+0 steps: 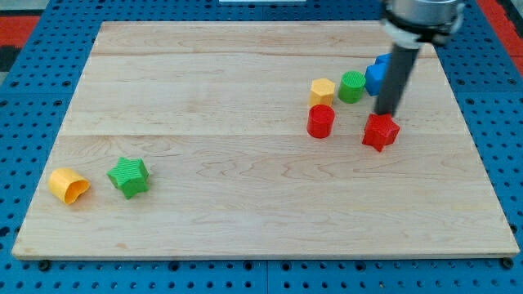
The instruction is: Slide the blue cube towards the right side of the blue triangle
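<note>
A pale wooden bench [245,163] fills most of the view, resting on a blue pegboard surface [24,73]. A dark rod comes down from the view's top right. My tip [386,113] sits on the bench just above a red star-shaped block [381,131], close to it or touching; which of the two cannot be told. There is no hand on this arm, only the rod, so there is nothing to open or close.

Behind the rod, toward the view's upper right, are blue blocks [376,75]. The rod hides part of them, so the blue cube and the blue triangle cannot be told apart clearly; only a blue mass shows just left of the rod. Touching that blue mass on its left is a green round block [352,86]. Just left of the green one is a yellow block [323,91], six-sided in look. Below the yellow block stands a red cylinder [321,121], to the left of the red star.

Far away, at the view's lower left, a yellow block [69,185] lies beside a green star-shaped block [129,176].
</note>
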Robot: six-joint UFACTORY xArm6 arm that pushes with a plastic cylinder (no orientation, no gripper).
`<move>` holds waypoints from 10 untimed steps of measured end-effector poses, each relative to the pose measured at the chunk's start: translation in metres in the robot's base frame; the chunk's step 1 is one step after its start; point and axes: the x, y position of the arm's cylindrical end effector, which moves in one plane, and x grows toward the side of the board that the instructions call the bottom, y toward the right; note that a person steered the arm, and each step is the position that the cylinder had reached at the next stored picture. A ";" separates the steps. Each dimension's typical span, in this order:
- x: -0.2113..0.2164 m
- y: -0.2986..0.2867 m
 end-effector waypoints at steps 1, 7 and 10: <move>0.046 0.067; -0.035 -0.040; -0.146 0.080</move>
